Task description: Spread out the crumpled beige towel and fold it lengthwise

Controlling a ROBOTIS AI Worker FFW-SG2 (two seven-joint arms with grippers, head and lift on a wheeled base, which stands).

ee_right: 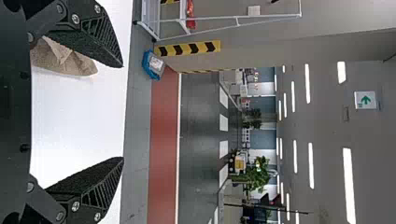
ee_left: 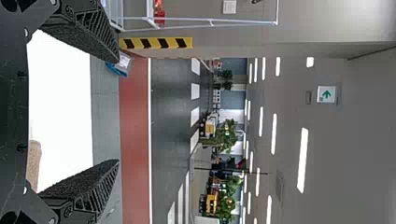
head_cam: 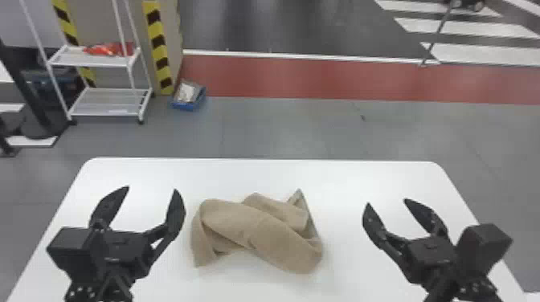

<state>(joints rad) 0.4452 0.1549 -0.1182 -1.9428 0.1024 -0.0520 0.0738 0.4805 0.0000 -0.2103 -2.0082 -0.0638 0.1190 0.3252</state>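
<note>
The beige towel (head_cam: 257, 233) lies crumpled and twisted at the middle of the white table, one corner pointing toward the far edge. Left of it my left gripper (head_cam: 152, 189) stands open, holding nothing. On the towel's right my right gripper (head_cam: 386, 203) is also open and apart from the cloth. In the left wrist view, part of the towel (ee_left: 33, 163) shows beyond the open left gripper (ee_left: 116, 111). The right wrist view has the towel (ee_right: 63, 58) partly behind one finger of the open right gripper (ee_right: 122, 112).
The white table (head_cam: 249, 172) has rounded far corners. Past it on the floor are a white wire rack (head_cam: 108, 102) at the back left and a blue bin (head_cam: 188, 105) beside a striped post (head_cam: 160, 52).
</note>
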